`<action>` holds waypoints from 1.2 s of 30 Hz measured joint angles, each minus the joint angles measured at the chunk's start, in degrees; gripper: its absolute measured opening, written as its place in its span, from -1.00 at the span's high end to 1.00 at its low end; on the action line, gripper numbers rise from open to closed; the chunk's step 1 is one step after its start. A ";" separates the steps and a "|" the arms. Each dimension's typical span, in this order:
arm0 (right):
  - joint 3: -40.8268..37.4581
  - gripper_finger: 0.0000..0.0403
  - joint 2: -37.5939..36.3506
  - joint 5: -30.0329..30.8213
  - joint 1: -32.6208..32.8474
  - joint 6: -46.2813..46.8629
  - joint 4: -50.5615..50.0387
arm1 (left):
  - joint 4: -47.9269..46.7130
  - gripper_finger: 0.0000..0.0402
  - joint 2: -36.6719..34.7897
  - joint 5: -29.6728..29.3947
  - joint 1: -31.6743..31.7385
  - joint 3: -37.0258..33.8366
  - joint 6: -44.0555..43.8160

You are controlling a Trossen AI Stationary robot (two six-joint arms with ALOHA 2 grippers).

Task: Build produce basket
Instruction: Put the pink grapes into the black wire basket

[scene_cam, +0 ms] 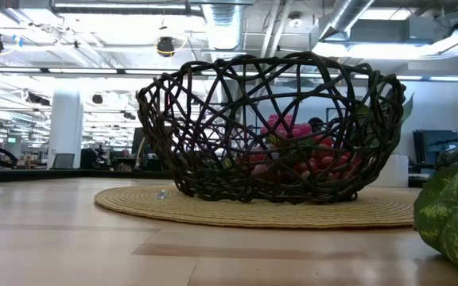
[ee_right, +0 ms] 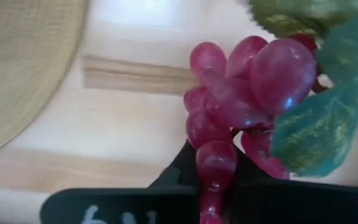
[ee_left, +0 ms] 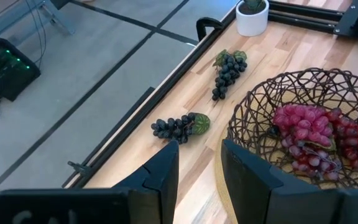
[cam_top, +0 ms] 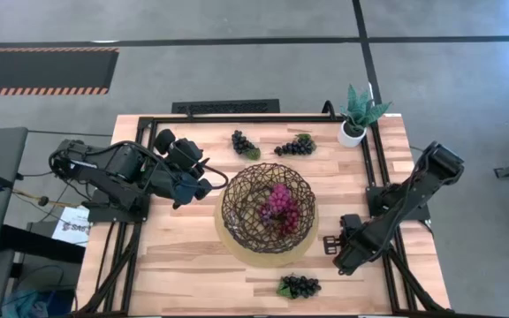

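I have the woven basket (cam_top: 269, 208) sitting on its tan round mat (cam_top: 237, 243) near the middle of the wooden bench (cam_top: 184, 265), and inside it I can see red-magenta grape bunches (cam_top: 278, 205) piled toward the side nearer the right arm. From the low view the same basket (scene_cam: 269, 131) shows the red grapes (scene_cam: 308, 155) through its open strands.

My right gripper (cam_top: 336, 244) is down low on the bench just beside the mat's edge, on the side toward the right bench edge. Its wrist camera shows a red grape bunch (ee_right: 241, 93) with a green leaf (ee_right: 319, 124) pinched between the fingers, one grape squeezed right in the gap, so it is closed on that bunch, with the mat (ee_right: 23, 68) just off to one side.

My left gripper (cam_top: 203, 186) hangs above the bench beside the basket, toward the left edge. In its wrist view the two fingers (ee_left: 166, 177) stand a little apart with nothing between them.

Along the far edge I see two dark purple bunches: one (cam_top: 244, 144) near the middle, another (cam_top: 295, 147) closer to the small white potted plant (cam_top: 358, 115) at the far right corner. A third dark bunch (cam_top: 300, 285) lies at the near edge, below the basket
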 joint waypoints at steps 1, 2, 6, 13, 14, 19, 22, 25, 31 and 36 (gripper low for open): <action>1.01 0.89 -0.44 0.00 0.00 -0.19 -1.80 | 0.02 0.45 0.00 -0.02 0.00 0.00 -0.11; 2.28 0.87 -0.91 0.00 0.02 -0.21 -4.08 | 0.02 0.45 0.00 -0.02 0.02 0.00 -0.47; 10.49 0.91 -3.81 0.08 0.02 -0.90 -15.59 | 0.02 0.45 0.00 -0.02 0.00 0.00 -1.66; 31.17 0.91 -6.23 16.74 -2.56 -10.62 -35.39 | 0.04 0.45 0.00 -0.43 0.02 0.00 -2.60; 32.92 0.91 -6.93 21.62 -3.84 -14.95 -34.50 | 0.06 0.45 0.00 -0.52 0.02 0.00 -2.65; 41.28 0.91 -7.94 36.30 -12.01 -39.72 -28.81 | 0.15 0.45 0.00 -0.66 0.11 0.00 -3.03; 44.31 0.91 -7.69 35.75 -18.15 -55.61 -22.78 | 0.15 0.45 0.00 -0.94 0.11 0.00 -3.03; 44.64 0.91 -7.83 29.82 -24.43 -71.76 -13.28 | 0.15 0.45 0.00 -0.95 0.11 0.00 -3.03; 44.59 0.91 -4.83 14.55 -34.41 -90.05 -3.09 | 0.13 0.45 0.00 -0.94 0.11 0.00 -3.03; 44.59 0.92 0.69 3.15 -38.77 -96.17 -4.18 | 0.04 0.45 0.00 -0.59 0.11 0.00 -3.03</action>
